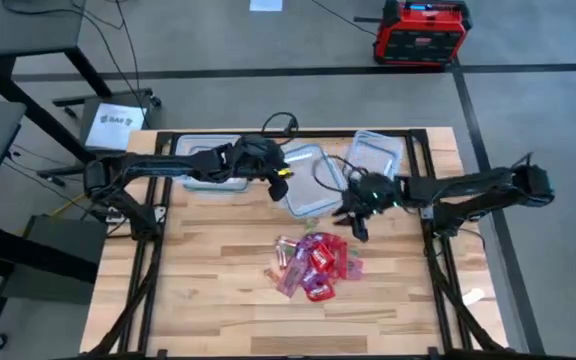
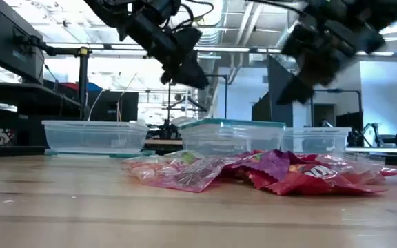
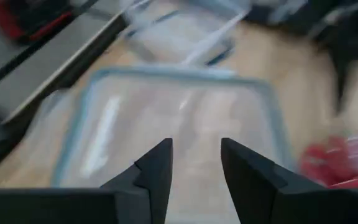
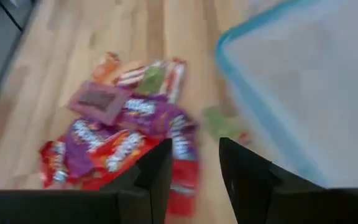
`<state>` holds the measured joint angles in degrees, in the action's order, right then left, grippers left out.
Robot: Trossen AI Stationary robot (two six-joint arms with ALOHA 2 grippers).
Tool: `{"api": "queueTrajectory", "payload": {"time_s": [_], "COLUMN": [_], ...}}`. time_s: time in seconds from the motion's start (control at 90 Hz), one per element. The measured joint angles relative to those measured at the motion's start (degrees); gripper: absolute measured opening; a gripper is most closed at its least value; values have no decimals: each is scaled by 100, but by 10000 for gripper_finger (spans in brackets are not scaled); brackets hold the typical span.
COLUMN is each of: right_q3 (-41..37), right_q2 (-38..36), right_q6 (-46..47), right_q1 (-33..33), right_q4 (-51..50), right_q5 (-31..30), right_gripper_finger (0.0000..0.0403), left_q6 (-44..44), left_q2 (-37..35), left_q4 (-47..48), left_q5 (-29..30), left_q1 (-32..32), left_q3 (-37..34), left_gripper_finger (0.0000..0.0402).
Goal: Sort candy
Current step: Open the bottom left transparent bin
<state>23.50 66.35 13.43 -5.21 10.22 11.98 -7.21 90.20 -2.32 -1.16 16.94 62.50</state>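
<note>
Three clear containers (image 1: 311,178), one candy pile (image 1: 313,265), two arms (image 1: 168,165).

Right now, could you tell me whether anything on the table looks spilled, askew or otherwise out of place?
Only mildly. The candy lies in a loose, overlapping heap on the bare wood rather than in any container, and the middle container sits turned at an angle to its neighbours. Both pincers, left and right, are open and empty above the table.

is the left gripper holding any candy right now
No, the left gripper hangs open and empty over the middle clear plastic container with a bluish rim, while the shiny red and pink candy packets lie on the wooden table.
</note>
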Motion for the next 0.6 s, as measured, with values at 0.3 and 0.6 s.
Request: {"api": "queueTrajectory", "payload": {"time_s": [0.3, 0.6], "right_q3": [-1577, -1582], "right_q2": [718, 1795], "right_q6": [383, 481], "right_q1": [162, -167], "right_q4": [2972, 4412], "right_q5": [-927, -1348], "right_gripper_finger": [125, 205], "left_q6": [-76, -189], "left_q2": [534, 1187], "left_q4": [-638, -1324], "left_q5": [-129, -618], "left_q1": [-45, -47], "left_q3": [7, 7], "left_gripper_finger": [123, 123]}}
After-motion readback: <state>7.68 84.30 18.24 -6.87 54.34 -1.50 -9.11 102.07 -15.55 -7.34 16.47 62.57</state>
